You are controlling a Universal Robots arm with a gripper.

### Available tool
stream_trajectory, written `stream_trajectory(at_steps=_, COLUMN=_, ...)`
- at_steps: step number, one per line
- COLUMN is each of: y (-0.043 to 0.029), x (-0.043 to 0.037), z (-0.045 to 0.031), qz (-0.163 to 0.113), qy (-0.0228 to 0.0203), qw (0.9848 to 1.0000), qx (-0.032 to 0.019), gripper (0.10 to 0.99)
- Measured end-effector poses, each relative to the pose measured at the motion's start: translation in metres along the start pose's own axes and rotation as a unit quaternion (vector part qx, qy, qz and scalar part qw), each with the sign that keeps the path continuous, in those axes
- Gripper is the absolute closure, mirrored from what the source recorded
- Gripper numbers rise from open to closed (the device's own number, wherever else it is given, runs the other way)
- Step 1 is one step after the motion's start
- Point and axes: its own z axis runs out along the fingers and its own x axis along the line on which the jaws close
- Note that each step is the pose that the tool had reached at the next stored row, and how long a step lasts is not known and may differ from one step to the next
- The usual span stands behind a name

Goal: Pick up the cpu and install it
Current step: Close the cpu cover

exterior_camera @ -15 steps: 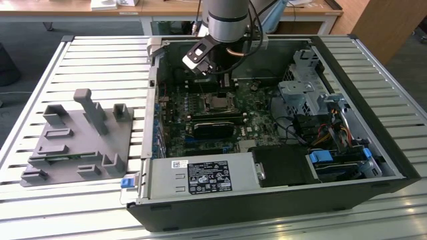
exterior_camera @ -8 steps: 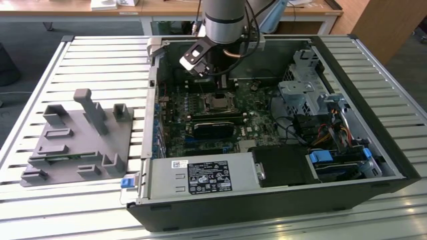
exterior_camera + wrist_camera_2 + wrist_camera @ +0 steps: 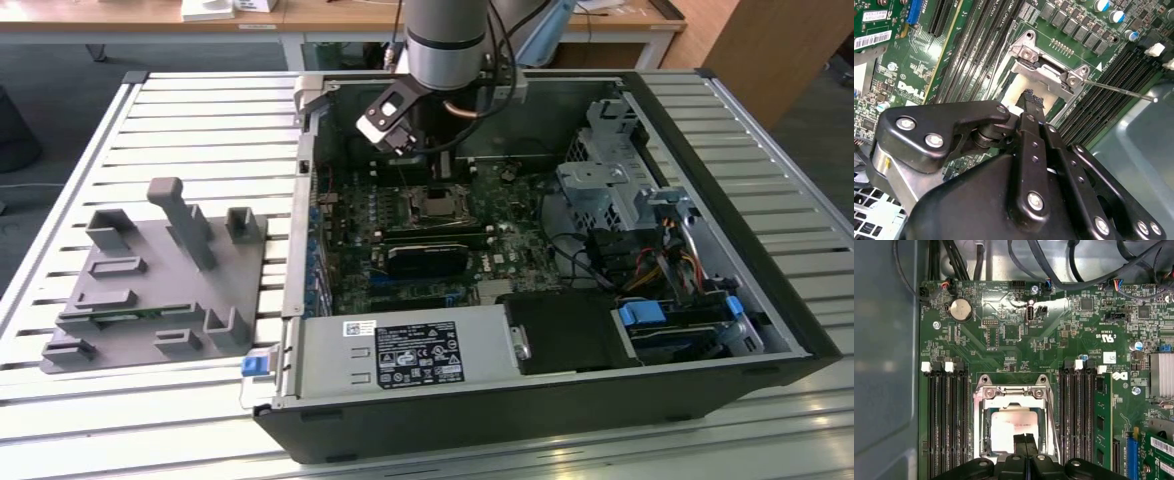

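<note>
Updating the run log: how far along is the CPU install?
Done, it seems: the cpu lies flat inside the socket frame. In hand: nothing is gripped. The tool is shut, with its tips at the cpu's edge, and I cannot tell whether they touch it. Left: the socket lever sticks out sideways over the memory slots and looks not yet latched.

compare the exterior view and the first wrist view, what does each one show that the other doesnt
Exterior view: the whole open computer case, its power supply, the grey parts tray on the slatted table at the exterior view's left, and the arm reaching in.
First wrist view: the round coin battery and the gripper, fingers shut, over the cpu lying in the socket frame.
Shared: the green motherboard and its memory slots.
</note>
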Motion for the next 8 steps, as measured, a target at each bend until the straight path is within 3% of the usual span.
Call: stream_trajectory(at_steps=8, y=-0.0079, x=0.0000, z=0.0035, qz=0.000, qy=0.0000, qw=1.0000, qx=0.0000, gripper=0.980)
